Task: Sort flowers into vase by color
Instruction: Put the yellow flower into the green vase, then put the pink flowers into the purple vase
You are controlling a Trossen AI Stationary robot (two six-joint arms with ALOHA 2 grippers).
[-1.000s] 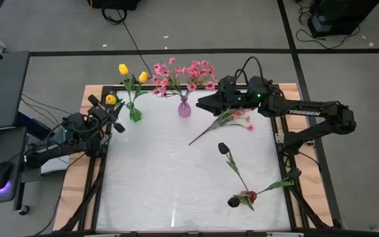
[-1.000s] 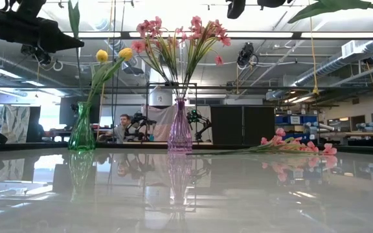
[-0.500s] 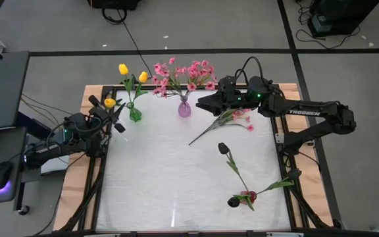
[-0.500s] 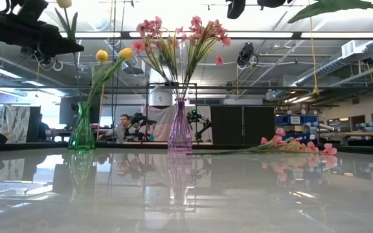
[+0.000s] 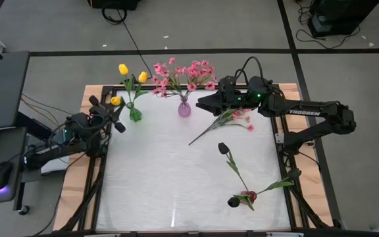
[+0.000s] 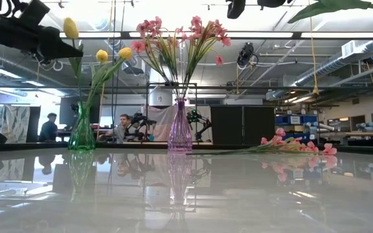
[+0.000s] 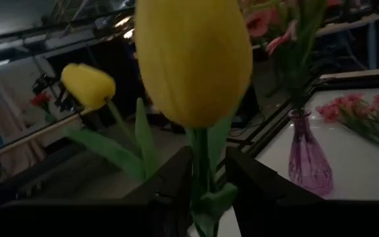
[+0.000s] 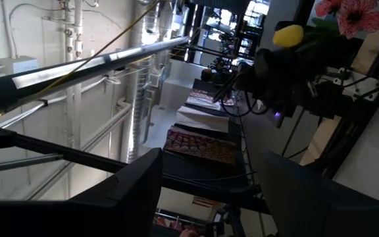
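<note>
A green vase (image 5: pixel 135 113) at the far left holds two yellow tulips (image 5: pixel 123 68). A third yellow tulip (image 6: pixel 70 27) stands over that vase, its stem running down toward the vase's mouth (image 6: pixel 81 107). My left gripper (image 5: pixel 112 108) is level beside it, fingers parted on either side of the stem (image 7: pixel 199 164). The purple vase (image 5: pixel 185 107) holds pink sprays. One pink spray (image 5: pixel 226 118) lies on the table and three dark tulips stand in a red vase. My right gripper (image 5: pixel 202 103) hangs open and empty above the pink spray. My left gripper has the yellow tulip's stem (image 7: pixel 199 187), just under the bloom, between its parted fingers, which come level from the table's left. A gap shows between the stem and one finger (image 7: pixel 249 181). Whether the other finger touches the stem I cannot tell.
The dark tulips stand near the front right in a small red vase. The white table top (image 5: pixel 156 178) is bare at the front left. People and workbenches show beyond the far edge (image 6: pixel 123 126).
The yellow tulip has sunk while my left gripper kept its place. Its bloom was above the low view's top edge a second ago and now stands just below it, above and to the left of the green vase's other blooms. It has also shifted slightly toward the green vase.
</note>
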